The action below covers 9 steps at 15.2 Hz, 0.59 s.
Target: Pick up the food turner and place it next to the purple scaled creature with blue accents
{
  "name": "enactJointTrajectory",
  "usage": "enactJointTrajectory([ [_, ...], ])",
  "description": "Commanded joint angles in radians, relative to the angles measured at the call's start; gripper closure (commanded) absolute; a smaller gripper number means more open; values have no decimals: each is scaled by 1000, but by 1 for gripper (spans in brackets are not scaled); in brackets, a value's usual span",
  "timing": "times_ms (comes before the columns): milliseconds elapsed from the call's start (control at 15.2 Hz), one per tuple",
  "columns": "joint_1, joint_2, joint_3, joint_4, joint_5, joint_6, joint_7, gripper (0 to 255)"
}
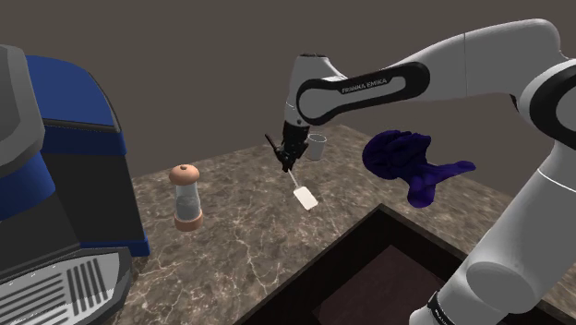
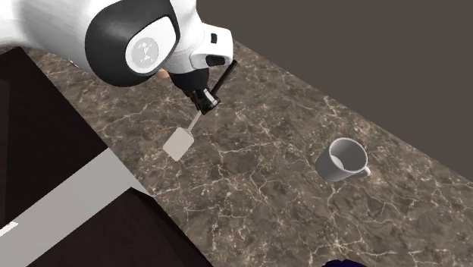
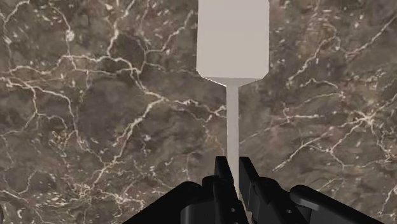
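My tool (image 3: 234, 175) is clenched on the turner (image 3: 232, 38), with both black fingers pinching the thin stem at its upper end. The turner hangs blade-down from the grip over the middle of the counter (image 1: 231, 231), just off the near rim of the sink (image 1: 369, 268). The blade looks clear of the surface, though I can't confirm the gap.

The turner is drawn plain pale grey-white, with a dark handle. It has a flat, squarish blade with clipped corners that tapers into a narrow straight stem. I judge it stiff and light with a smooth surface, so it could pivot or slip in a two-finger pinch if I swing fast. Holding the stem is right, since the blade is too wide and too thin to clamp.

The creature (image 1: 406, 164) is deep purple going blue, lumpy and scaled, with a flared tail. It sits toward the counter's far edge, beyond the sink's far corner and well apart from the turner. A grey cup (image 2: 345, 161) stands near the far edge too, between the tool and the creature. A clear grinder (image 1: 187, 197) with a tan cap and base stands toward the counter's other end. The counter itself is dark brown stone with pale veins and a glossy look.
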State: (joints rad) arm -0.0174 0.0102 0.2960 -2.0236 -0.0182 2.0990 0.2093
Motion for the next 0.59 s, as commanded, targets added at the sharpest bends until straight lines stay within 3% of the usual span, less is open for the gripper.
enactJointTrajectory([
  [0,0,-9,0,16,3,-25,-3,255],
  [528,-2,-33,-2,98,12,-130,-9,255],
])
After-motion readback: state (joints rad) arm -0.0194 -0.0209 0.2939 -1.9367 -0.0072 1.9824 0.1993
